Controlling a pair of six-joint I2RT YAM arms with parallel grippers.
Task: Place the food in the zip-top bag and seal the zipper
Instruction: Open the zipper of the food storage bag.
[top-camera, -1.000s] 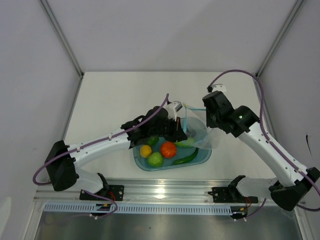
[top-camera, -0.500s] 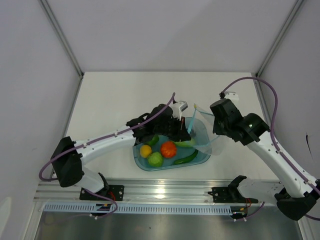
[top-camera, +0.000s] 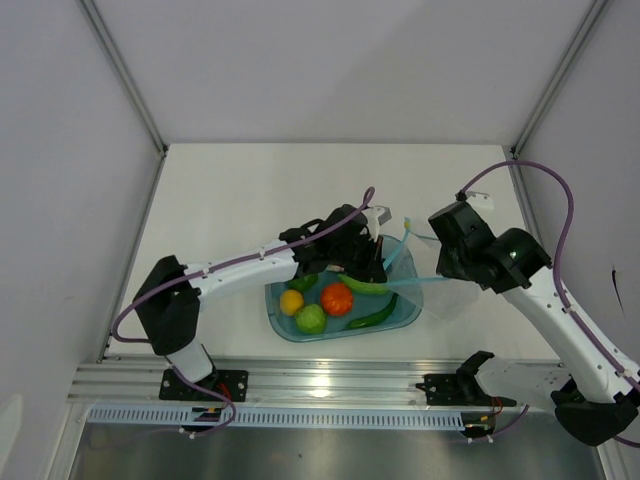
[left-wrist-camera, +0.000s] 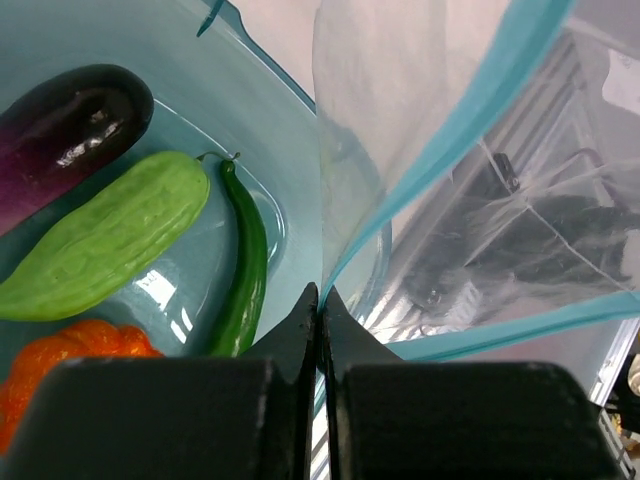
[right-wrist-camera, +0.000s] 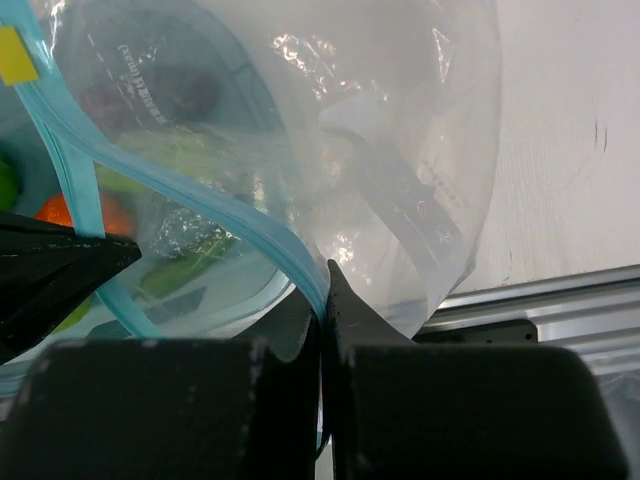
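The clear zip-top bag (top-camera: 422, 268) hangs over the right end of a blue tub (top-camera: 285, 330), stretched between both grippers. My left gripper (top-camera: 378, 262) is shut on one lip of the teal zipper (left-wrist-camera: 440, 170). My right gripper (right-wrist-camera: 325, 285) is shut on the other lip of the zipper (right-wrist-camera: 200, 200). The bag (right-wrist-camera: 400, 130) looks empty. The food lies in the tub: eggplant (left-wrist-camera: 70, 130), cucumber (left-wrist-camera: 105, 235), chili (left-wrist-camera: 245, 270), tomato (top-camera: 336, 298), a yellow-orange fruit (top-camera: 291, 301) and a green fruit (top-camera: 310, 318).
The tub sits near the front middle of the white table (top-camera: 230, 200). An aluminium rail (top-camera: 330, 385) runs along the near edge. Grey walls close in on the left, back and right. My left arm reaches across the tub's far side.
Both grippers have shifted to the right with the bag's mouth edges. The right arm has drawn back toward the right, and the bag's mouth is now stretched wider over the tub's right end.
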